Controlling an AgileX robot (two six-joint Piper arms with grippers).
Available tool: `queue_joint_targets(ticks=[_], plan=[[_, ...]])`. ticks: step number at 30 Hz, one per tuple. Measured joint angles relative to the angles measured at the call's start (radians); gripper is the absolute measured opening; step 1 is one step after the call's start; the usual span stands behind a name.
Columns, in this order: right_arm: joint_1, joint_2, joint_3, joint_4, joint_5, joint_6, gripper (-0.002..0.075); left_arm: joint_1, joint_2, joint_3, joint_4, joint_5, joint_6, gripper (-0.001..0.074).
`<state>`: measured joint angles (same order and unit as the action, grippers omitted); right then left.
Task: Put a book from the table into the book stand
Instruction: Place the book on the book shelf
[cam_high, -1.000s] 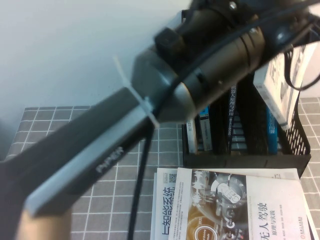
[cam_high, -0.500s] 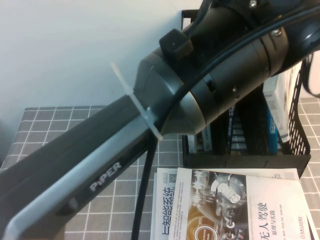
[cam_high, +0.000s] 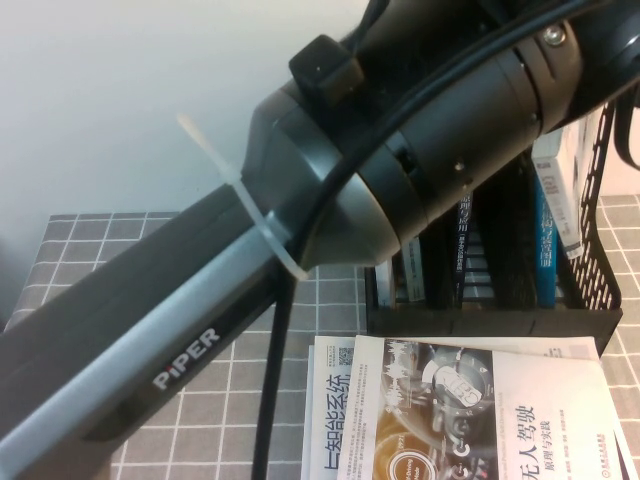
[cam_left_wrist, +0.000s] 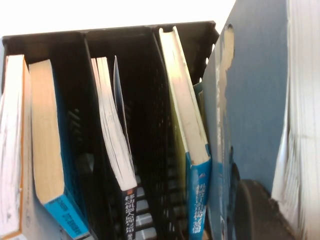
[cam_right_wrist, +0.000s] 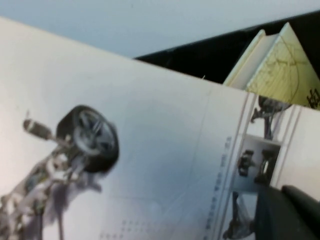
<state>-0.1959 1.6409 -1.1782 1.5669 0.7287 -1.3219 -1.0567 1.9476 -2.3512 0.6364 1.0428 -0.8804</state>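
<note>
The left gripper (cam_left_wrist: 262, 212) is up over the book stand (cam_left_wrist: 150, 100), with the book (cam_left_wrist: 260, 100) pressed against one dark finger; a firm pinch cannot be told. The right gripper (cam_right_wrist: 287, 212) is beside the book's cover (cam_right_wrist: 150, 165), its fingers hard to judge. The book is held over the stand's right slot, not yet dropped in, it seems. "PiPER" (cam_high: 187, 358) can be read on the arm.
</note>
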Motion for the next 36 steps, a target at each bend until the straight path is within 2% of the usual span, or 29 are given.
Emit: queue_joint_targets(ticks=[6,14,18,26,30,36], plan=[[0.045,0.082,-0.098,0.009,-0.025,-0.045,-0.0004,0.000,0.008,0.000,-0.023,-0.057,0.000,0.0111],[0.100,0.121,-0.139,-0.035,-0.163,-0.058,-0.0004,0.000,0.075,0.000,0.026,-0.104,-0.012,0.0111],[0.102,0.127,-0.139,-0.108,-0.208,-0.042,-0.0004,0.003,0.123,0.000,0.033,-0.132,-0.024,0.0111],[0.098,0.091,-0.139,-0.158,-0.176,0.012,-0.0004,0.051,0.187,0.000,0.016,-0.163,-0.064,0.0111],[0.061,0.017,-0.139,-0.160,-0.195,0.013,-0.0004,0.083,0.197,0.000,-0.010,-0.185,-0.087,0.0111],[-0.072,-0.130,-0.139,-0.114,-0.198,0.016,-0.0004,0.137,0.200,0.000,-0.104,-0.241,-0.128,0.0111]])
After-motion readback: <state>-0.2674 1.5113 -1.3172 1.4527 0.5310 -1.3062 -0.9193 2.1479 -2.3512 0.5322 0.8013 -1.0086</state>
